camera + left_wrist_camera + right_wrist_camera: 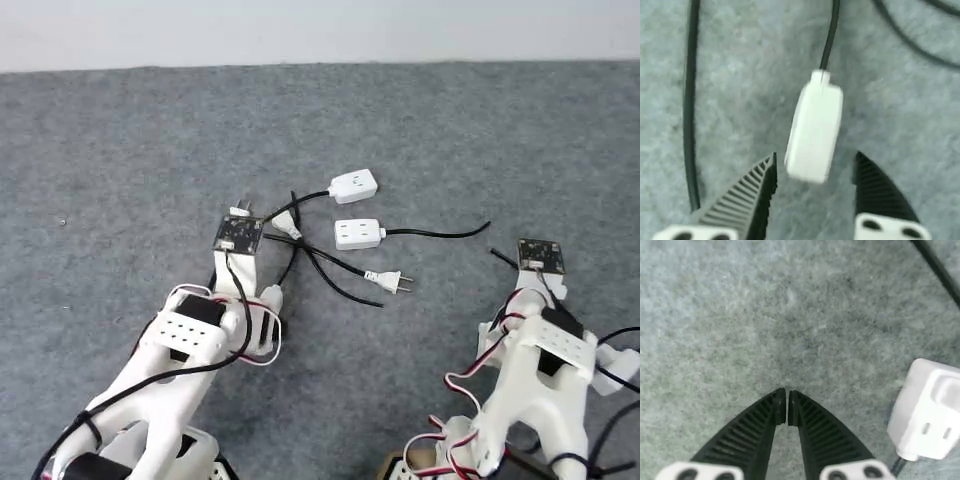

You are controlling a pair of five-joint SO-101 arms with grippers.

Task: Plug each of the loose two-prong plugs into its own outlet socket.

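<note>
Left claw (816,156) is spread wide open. Its black ribbed fingers (757,192) sit either side of a white socket block without pinching it, and you can see mat in the gap on both sides. The socket is a stubby, rounded white block lying on the grey mat (740,105), right in the mouth of the claw, with its black cord (829,35) coming out of the end away from the claw. Can't make out the slots from here.

Right claw (786,392) is closed, tips pressed together with nothing between them, over bare mat. Just beside it is a white outlet block (927,412) with two slots showing on its face.

From the high view, two more white socket blocks lie mid-table with their slotted faces showing. Taking the lower socket block (358,233) as the centre of the clock:
- the upper socket block (354,184) is near it at 12 o'clock
- a plug (390,282) with its two prongs visible lies loose at about 5 o'clock, apart from both blocks
- the crossed black cords (305,255) and the left arm's wrist are at about 9 o'clock
- the right arm is well apart at about 3 o'clock
</note>
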